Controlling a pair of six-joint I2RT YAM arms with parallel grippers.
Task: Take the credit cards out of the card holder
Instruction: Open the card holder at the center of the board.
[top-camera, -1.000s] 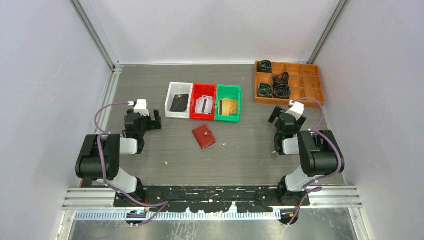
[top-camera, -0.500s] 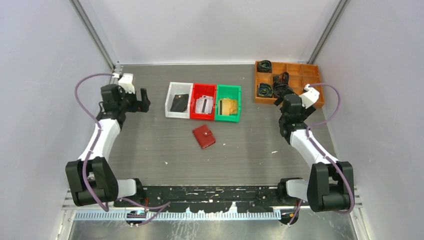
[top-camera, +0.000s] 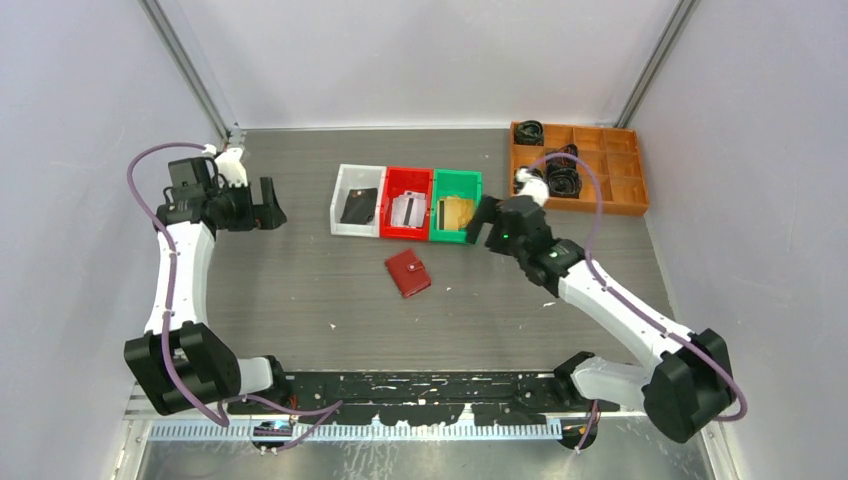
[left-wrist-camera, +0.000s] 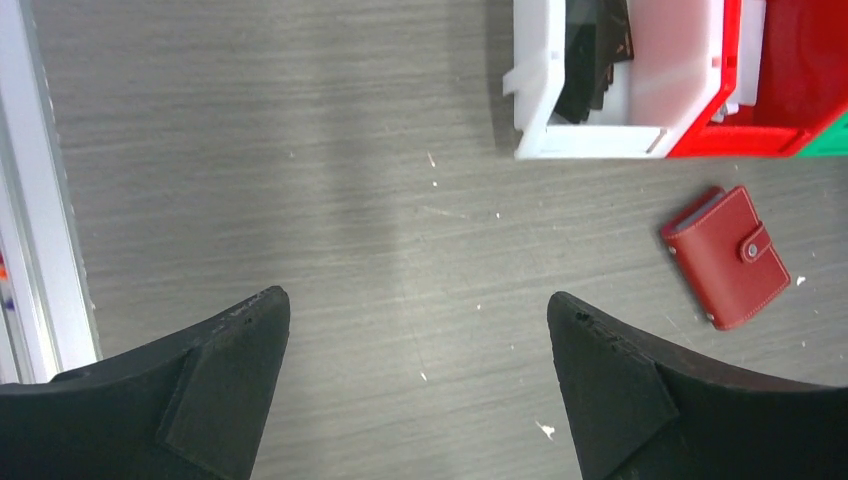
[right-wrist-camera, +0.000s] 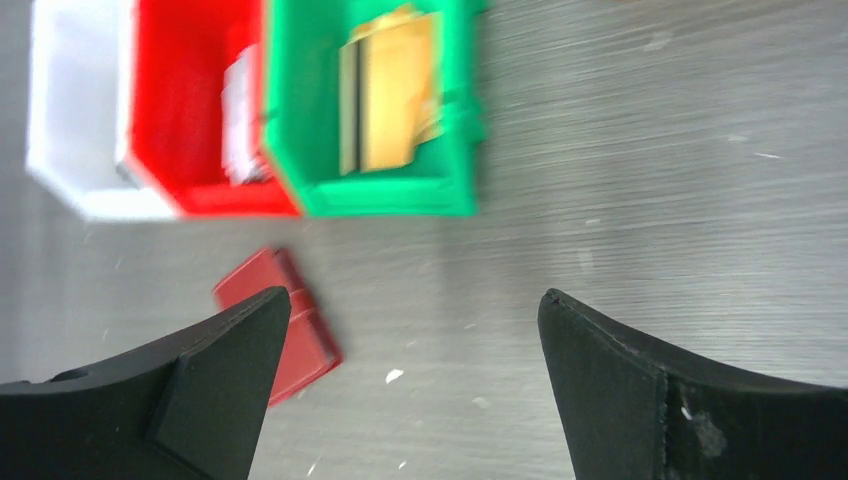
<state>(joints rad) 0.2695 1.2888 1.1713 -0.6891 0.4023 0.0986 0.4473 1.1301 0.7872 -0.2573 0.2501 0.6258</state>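
Note:
The card holder (top-camera: 408, 272), a small red wallet with a snap tab, lies closed on the table in front of the bins. It also shows in the left wrist view (left-wrist-camera: 727, 257) and, blurred, in the right wrist view (right-wrist-camera: 285, 325). Credit cards lie in the bins: dark (top-camera: 358, 205) (left-wrist-camera: 592, 60), silvery (top-camera: 406, 210) (right-wrist-camera: 240, 120), gold (top-camera: 457, 213) (right-wrist-camera: 390, 90). My left gripper (top-camera: 268, 205) (left-wrist-camera: 418, 310) hangs open at the far left, well away from the wallet. My right gripper (top-camera: 482, 228) (right-wrist-camera: 413, 305) is open beside the green bin, right of the wallet.
A white bin (top-camera: 360, 168), a red bin (top-camera: 410, 171) and a green bin (top-camera: 457, 174) stand side by side behind the wallet. An orange divided tray (top-camera: 620, 165) with coiled black cables sits at the back right. An aluminium rail (left-wrist-camera: 40, 200) borders the table's left edge.
The right arm swung left from the orange tray to the green bin's near corner. The left arm stretched a little farther back and left. Both grippers stayed open; the wallet has not moved.

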